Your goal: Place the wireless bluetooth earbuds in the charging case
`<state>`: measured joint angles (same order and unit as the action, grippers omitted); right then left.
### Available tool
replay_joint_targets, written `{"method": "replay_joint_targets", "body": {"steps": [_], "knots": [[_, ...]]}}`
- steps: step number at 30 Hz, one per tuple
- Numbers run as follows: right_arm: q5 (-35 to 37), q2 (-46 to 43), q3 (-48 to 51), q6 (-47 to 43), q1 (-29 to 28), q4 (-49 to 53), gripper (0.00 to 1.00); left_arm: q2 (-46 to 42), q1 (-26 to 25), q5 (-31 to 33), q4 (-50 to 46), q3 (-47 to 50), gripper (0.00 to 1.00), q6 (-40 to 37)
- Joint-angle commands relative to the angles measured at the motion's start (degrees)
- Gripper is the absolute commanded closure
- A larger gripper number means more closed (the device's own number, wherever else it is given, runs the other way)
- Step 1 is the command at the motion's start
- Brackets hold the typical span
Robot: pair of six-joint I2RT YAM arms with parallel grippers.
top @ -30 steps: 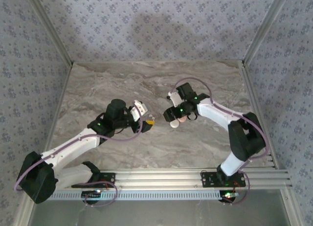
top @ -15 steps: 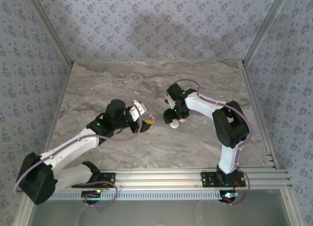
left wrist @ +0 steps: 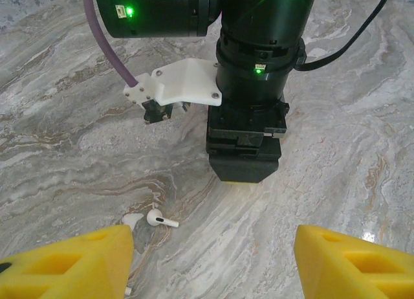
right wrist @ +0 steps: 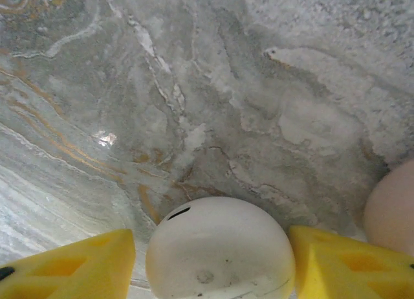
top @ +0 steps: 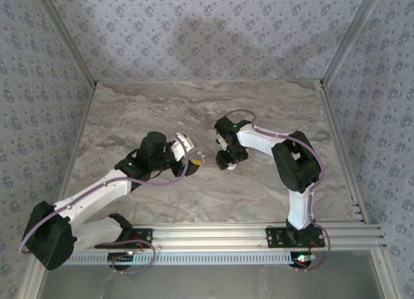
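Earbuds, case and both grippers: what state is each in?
left gripper: open, empty
right gripper: straddling the charging case; grip unclear
charging case: lid state unclear
earbuds: both loose on the table, outside the case

The table (left wrist: 362, 150) looks like polished marble: smooth, grey-veined stone with soft glints of reflected light. The earbuds (left wrist: 158, 219) are glossy white plastic. The charging case (right wrist: 220, 250) is smooth white plastic too, but duller, a satin finish with faint scuffs. The left gripper (left wrist: 213, 263) carries yellow pads (left wrist: 71, 263), matt and slightly grainy. The rail (top: 213, 231) along the near edge is bare, pale metal.
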<state>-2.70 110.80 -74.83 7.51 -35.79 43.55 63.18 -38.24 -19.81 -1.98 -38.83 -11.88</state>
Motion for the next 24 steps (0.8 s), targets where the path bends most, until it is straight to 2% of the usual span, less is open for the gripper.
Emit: {"method": "replay_joint_targets", "body": {"steps": [1, 7, 11, 17, 20, 24], "knots": [[2.08, 0.74, -0.41, -0.13, -0.86, 2.94, 0.42, 0.03, 0.29, 0.63, -0.57, -2.04, 0.34, 0.54], [0.99, -1.31, 1.94, -0.07, -1.01, 1.21, 0.55, -0.03, 0.29, 1.58, -1.09, -2.06, 0.34, 1.19], [-0.42, -8.31, 6.92, -1.45, -0.99, -6.46, 0.58, 0.15, 0.5, 2.27, -2.63, -3.44, 0.34, 3.49], [-4.18, -24.13, 19.38, -9.62, -1.91, -24.74, 0.6, 4.18, 1.18, 3.18, -12.14, -11.83, 0.37, 15.96], [-5.23, -30.12, 24.37, -13.21, -2.31, -32.78, 0.61, 7.96, 1.32, 1.41, -16.85, -16.71, 0.4, 23.24], [-7.68, -35.98, 29.55, -18.07, -3.64, -41.87, 0.61, 12.04, 1.27, -3.82, -18.4, -20.67, 0.46, 33.5]]}}
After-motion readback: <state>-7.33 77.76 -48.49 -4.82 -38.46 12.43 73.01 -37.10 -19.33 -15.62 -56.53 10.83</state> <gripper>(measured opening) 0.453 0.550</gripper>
